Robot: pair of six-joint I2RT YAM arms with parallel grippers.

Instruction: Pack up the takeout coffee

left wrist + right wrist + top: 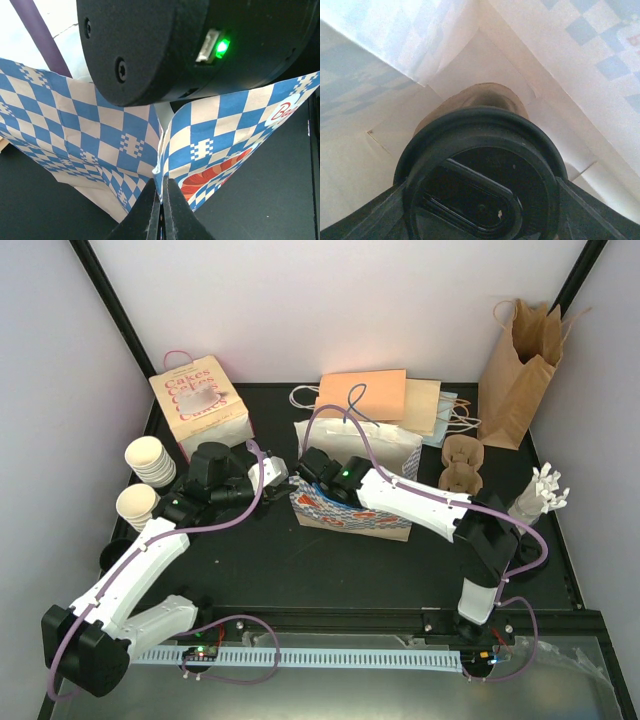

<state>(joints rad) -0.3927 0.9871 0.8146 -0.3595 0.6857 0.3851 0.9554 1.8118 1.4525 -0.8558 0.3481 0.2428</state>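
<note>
A takeout coffee, a black lid (485,175) on a cup (485,96), sits low inside the blue-and-white checkered paper bag (350,512). My right gripper (482,212) reaches into the bag and grips that cup, one finger on each side of the lid. My left gripper (162,192) is shut on the bag's rim (161,150) at its left corner, pinching the paper. In the top view the left gripper (283,476) sits at the bag's left end, and the right gripper (318,472) is hidden in the bag's mouth. Spare cream cups (150,460) and a single cup (137,505) stand at the left.
A cream "Cakes" box (200,405) stands at the back left. Flat paper bags (385,400) lie behind the checkered bag. A tall brown bag (520,365) stands at the back right, with a cardboard cup carrier (463,465) and white sticks (542,490) near it.
</note>
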